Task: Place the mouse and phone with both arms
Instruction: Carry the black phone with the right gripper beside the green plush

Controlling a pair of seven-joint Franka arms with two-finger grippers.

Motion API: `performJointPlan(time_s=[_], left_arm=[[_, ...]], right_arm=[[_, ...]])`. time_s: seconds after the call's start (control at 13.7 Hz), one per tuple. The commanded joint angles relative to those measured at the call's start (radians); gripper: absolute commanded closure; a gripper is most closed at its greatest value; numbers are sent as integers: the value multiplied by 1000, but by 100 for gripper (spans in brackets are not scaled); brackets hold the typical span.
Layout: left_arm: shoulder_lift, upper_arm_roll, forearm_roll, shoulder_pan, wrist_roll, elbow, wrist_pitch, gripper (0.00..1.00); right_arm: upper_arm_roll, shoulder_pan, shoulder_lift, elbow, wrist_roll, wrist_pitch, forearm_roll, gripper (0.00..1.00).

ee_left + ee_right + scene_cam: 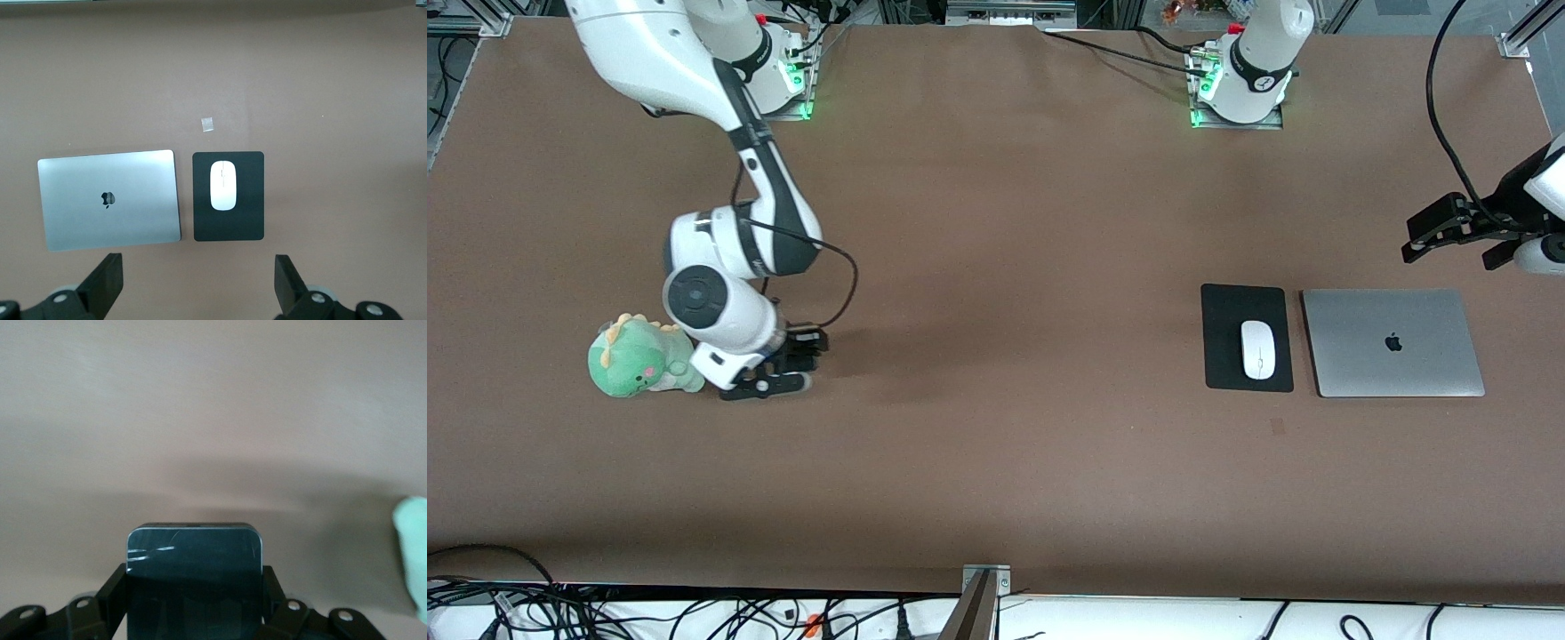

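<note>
Markings: the only logo on show is the dark apple on the lid of the closed silver laptop (1393, 342); no readable writing anywhere.
Mouse: the white mouse (1258, 349) lies on the black mouse pad (1221, 340), just beside the laptop at the left arm's end of the table; its long axis runs from the robots' bases toward the front camera, along the pad's long side.
Phone: the black phone (193, 573) is clamped between the right gripper (769, 378) fingers, low over the table just beside the green dinosaur plush (637, 357); its rounded end sticks out past the fingertips, scratches glinting on the glass.
Left gripper: the left gripper (198, 283) hangs with fingers spread wide and empty, up in the air above the laptop and mouse pad.
Table: brown table (996, 222), small pale tape square (207, 124) near the pad.
</note>
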Motion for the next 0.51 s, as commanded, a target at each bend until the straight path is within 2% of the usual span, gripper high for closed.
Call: performJointPlan(time_s=[0.0,0.22,0.44], left_arm=[[16,-1,-23,6,-1,35,-21,0],[16,-1,-20,12,-1,47,-24,0],[19,-1,-22,15,-1,52,-24,0]], right_arm=[[-40,6,-102,-169,-45,85,15,100],[-89,4,-126,-307,-109,269,19,100],[-89,-10,-116,-364,-99,387,43,100]])
